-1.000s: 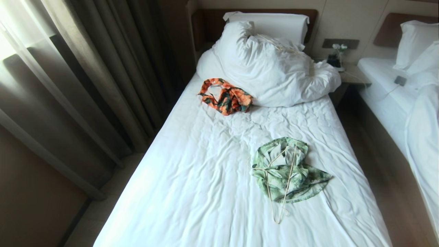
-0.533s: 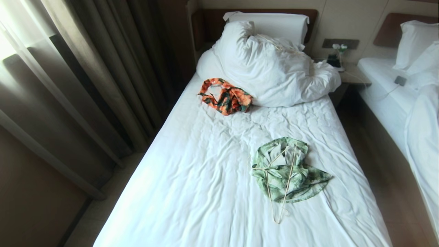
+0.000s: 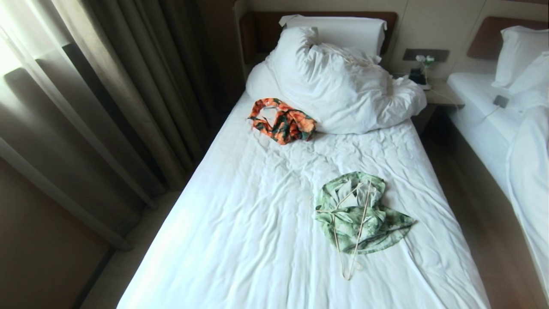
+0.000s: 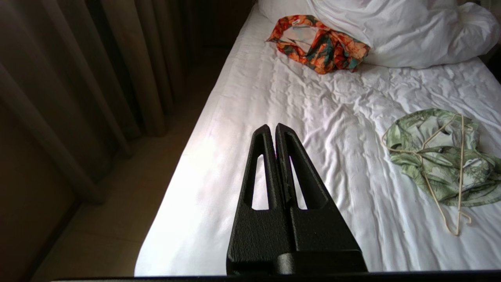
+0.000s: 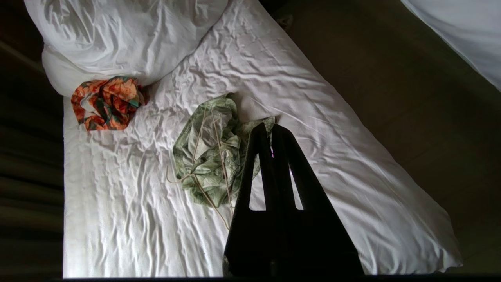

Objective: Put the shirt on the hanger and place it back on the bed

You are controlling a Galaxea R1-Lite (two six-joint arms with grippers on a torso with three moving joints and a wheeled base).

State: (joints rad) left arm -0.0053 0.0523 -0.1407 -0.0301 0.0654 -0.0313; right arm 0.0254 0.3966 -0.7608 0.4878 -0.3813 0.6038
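Clearly, with the thin cream wire hanger (image 3: 349,227) lying tangled across the crumpled green floral shirt (image 3: 364,223) on the white-sheeted bed (image 3: 240,240), either closed, empty hand, left (image 4: 276,129) or right (image 5: 270,129), might snag both together.

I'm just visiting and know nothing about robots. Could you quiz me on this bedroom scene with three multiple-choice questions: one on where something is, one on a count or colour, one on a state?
1. Where does the wire hanger lie?
A. on top of the crumpled green shirt
B. on the pillow
C. on the floor

2. How many crumpled garments lie on the bed?
A. one
B. two
C. four

3. How are the left gripper and right gripper?
A. both shut, empty
B. both wide open
C. one holding the hanger

Answers: 1 A, its wire crosses the shirt. 2 B, the green shirt and the orange garment. 3 A, each pair of fingers is together above the sheet.
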